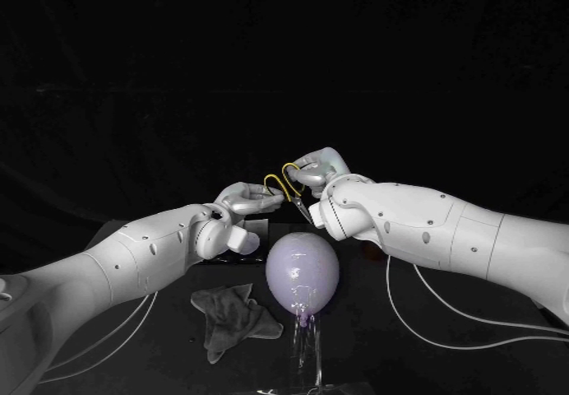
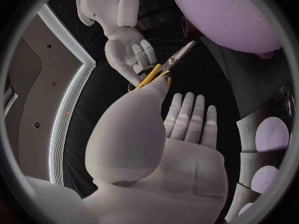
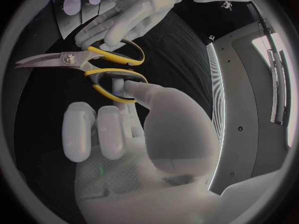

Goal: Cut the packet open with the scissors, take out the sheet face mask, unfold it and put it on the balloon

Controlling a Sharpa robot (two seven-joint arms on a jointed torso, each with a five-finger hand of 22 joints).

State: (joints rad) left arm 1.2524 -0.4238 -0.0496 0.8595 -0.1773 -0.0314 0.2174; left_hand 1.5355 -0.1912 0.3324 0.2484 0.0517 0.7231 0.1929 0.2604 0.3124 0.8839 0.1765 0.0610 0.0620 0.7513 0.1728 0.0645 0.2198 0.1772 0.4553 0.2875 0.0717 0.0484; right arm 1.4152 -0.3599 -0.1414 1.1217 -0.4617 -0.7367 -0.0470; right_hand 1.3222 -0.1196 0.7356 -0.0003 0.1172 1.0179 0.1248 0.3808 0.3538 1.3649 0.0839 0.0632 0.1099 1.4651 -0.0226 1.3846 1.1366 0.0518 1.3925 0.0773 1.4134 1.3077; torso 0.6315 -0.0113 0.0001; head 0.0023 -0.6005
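Note:
The yellow-handled scissors (image 1: 289,189) hang in the air above the lavender balloon (image 1: 303,267), blades pointing down toward it. My right hand (image 1: 318,171) holds them with its thumb (image 3: 140,92) through one handle loop and fingers behind it. My left hand (image 1: 249,198) meets them from the other side, its thumb (image 2: 146,97) against the other loop and its fingers (image 2: 187,117) stretched out flat behind. The scissors (image 3: 93,64) are nearly closed. The balloon (image 2: 230,15) stands upright on a clear stand (image 1: 308,354). I cannot make out the packet.
A crumpled grey cloth (image 1: 231,317) lies on the black table left of the balloon stand. White cables (image 1: 415,317) trail from my right arm across the table's right side. Pale round shapes (image 2: 271,134) lie at the table's edge.

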